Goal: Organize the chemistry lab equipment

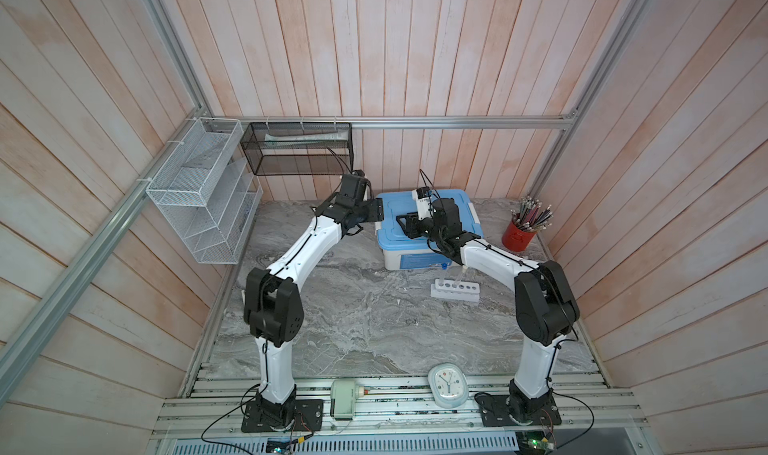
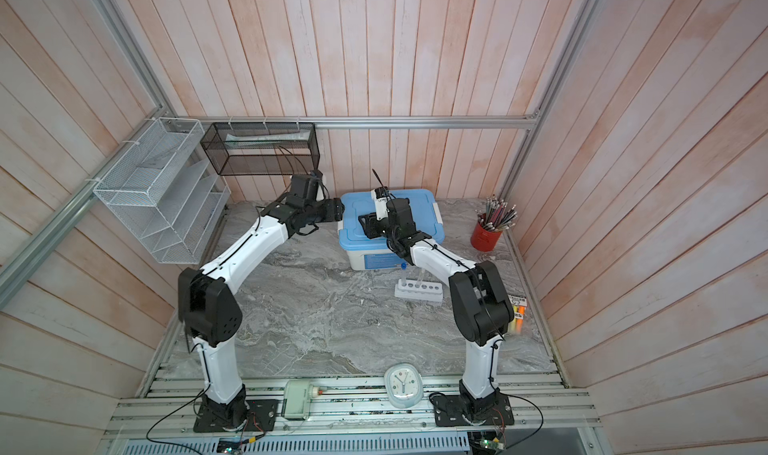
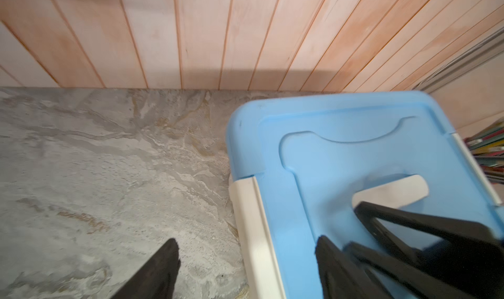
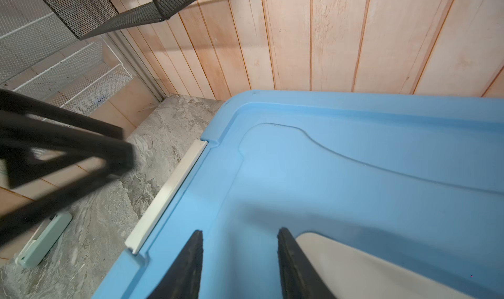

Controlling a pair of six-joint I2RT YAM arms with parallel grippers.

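Working the side latch on the storage box

On the marble table point(image 1: 332, 307) the storage box point(image 1: 409, 262) stands at the back, its blue lid point(image 3: 341, 153) on. The left gripper point(image 3: 246, 241) hangs spread wide and empty at the box's end. The right gripper point(image 4: 240, 230), fingers apart and holding nothing, hovers over the lid. In front of the box stands the white six-hole rack point(image 1: 455, 293). The white side latch point(image 3: 253, 210) lies between the left fingers. That looks like the step in hand, so they should close squarely on it while the right gripper steadies the lid. The blue-capped test tube point(image 1: 444, 272) and white-capped test tube point(image 1: 460, 277) stand in the rack.

white links point(image 1: 309, 252); black joints point(image 1: 272, 303); black cables point(image 1: 264, 365); black fingers point(image 4: 188, 267)
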